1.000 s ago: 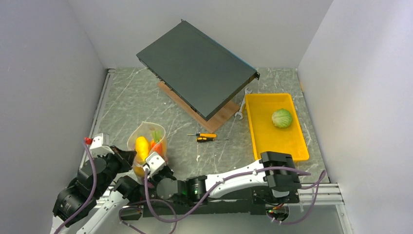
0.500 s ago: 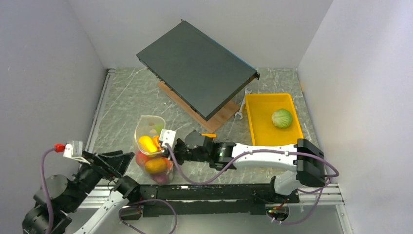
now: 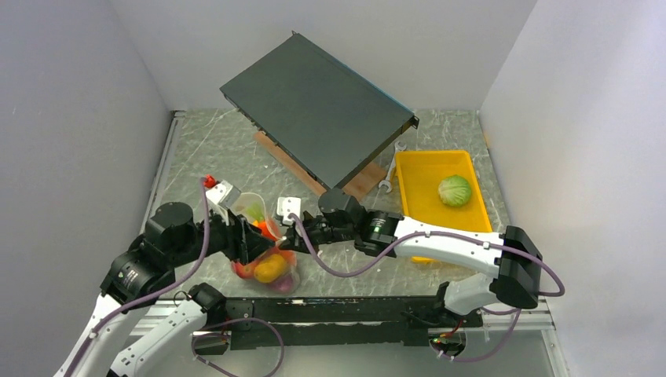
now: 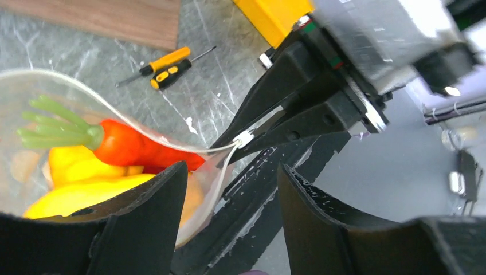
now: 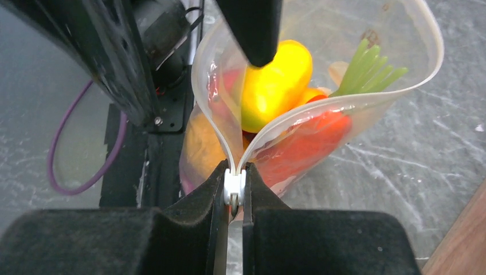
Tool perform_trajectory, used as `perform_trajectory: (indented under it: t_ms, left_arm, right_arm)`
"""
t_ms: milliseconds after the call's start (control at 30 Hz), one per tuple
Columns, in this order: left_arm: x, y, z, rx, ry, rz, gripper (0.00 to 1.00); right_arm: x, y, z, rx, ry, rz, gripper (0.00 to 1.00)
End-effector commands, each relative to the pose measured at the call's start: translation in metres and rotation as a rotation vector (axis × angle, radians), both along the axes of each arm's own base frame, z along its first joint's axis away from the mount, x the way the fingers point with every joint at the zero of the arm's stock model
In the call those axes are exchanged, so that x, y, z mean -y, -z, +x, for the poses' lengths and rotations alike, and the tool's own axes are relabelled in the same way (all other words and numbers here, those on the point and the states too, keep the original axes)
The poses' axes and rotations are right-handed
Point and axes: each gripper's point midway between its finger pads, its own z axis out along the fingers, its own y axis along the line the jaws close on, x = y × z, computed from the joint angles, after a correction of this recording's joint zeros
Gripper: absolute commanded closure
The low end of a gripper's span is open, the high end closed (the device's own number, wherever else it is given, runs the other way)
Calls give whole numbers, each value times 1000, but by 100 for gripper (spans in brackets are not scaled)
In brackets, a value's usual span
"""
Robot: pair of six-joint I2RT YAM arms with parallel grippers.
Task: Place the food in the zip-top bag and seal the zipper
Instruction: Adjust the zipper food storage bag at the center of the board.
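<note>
Pincers: right gripper (image 5: 234,193) clamped tight on the white end of the zipper (image 5: 234,184) of the zip-top bag (image 3: 265,255), which sits near left on the table; left gripper (image 4: 232,172) with jaws apart, the bag's gaping rim running between them, unclamped. Surface: grey marbled table (image 3: 204,157), plain white walls (image 3: 78,118) around. Containers: bag holds food (image 5: 274,80), carrot (image 4: 129,146) included; yellow tray (image 3: 410,206), far right, holds one green cabbage (image 3: 454,190).

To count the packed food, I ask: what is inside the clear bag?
A carrot with green top, a yellow piece and an orange piece show inside the zip-top bag. Pieces underneath show through the clear bag.
</note>
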Motion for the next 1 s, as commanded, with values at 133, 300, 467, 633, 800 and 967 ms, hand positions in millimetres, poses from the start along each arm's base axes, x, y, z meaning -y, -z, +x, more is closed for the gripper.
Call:
perform_trajectory:
  t_ms: [133, 300, 467, 633, 800, 967]
  left_arm:
    - [12, -27, -8, 541, 319, 82, 8]
    - [31, -21, -20, 676, 505, 42, 0]
    - [42, 1, -13, 601, 594, 86, 0]
    - [43, 26, -3, 550, 593, 136, 25]
    - [34, 57, 5, 492, 561, 221, 39]
    - [28, 69, 14, 453, 494, 264, 65]
  right_arm:
    - [17, -14, -19, -32, -87, 67, 100]
    - [16, -13, -19, -40, -90, 62, 100]
    - [15, -19, -20, -50, -96, 72, 100]
    - [15, -21, -19, -50, -84, 75, 100]
    - [16, -22, -16, -38, -71, 78, 99]
    - [19, -18, -7, -23, -12, 70, 95]
